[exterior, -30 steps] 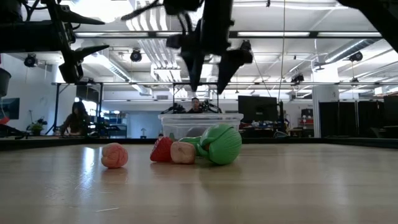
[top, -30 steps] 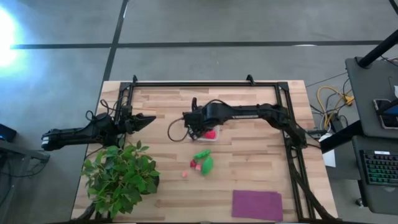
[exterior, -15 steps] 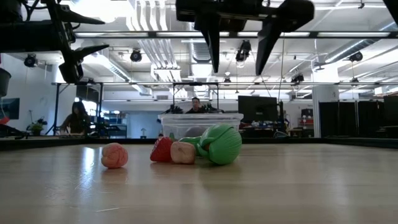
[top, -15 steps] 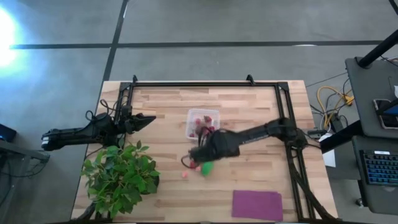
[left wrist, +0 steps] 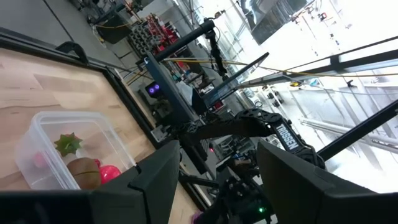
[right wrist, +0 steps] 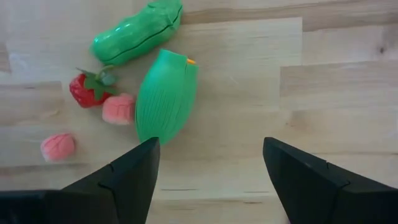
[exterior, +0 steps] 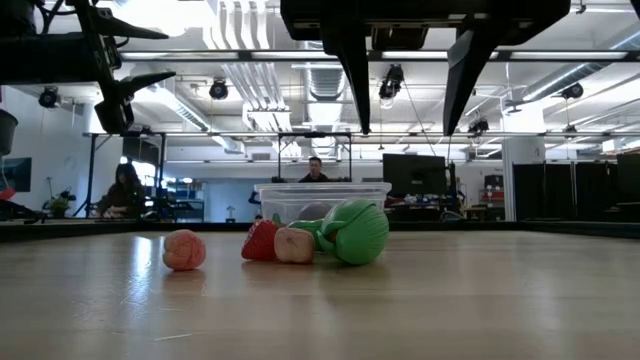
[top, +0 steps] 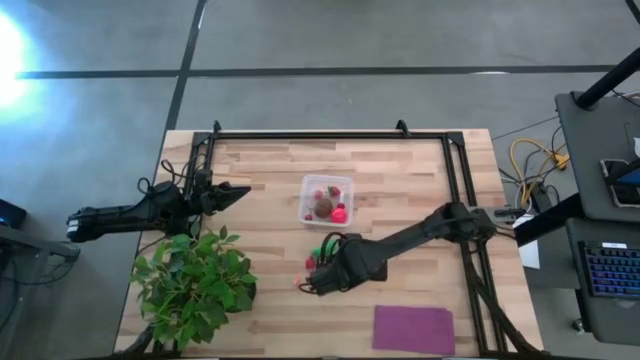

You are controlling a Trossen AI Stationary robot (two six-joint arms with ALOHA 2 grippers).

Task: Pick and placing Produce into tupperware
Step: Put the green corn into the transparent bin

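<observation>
Hovering open right tool above ribbed green oblong produce

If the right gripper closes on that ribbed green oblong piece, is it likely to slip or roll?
The ribbed green piece looks like smooth, hard plastic, so it may slip between the fingers. Its rounded oval body could roll sideways if nudged, perhaps against the strawberry. It is probably light. The right gripper is open above the table.

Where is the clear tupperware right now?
In the high view the tupperware sits near the table's middle, beyond the loose produce and the open right gripper over it, with a brown ball inside.
</observation>
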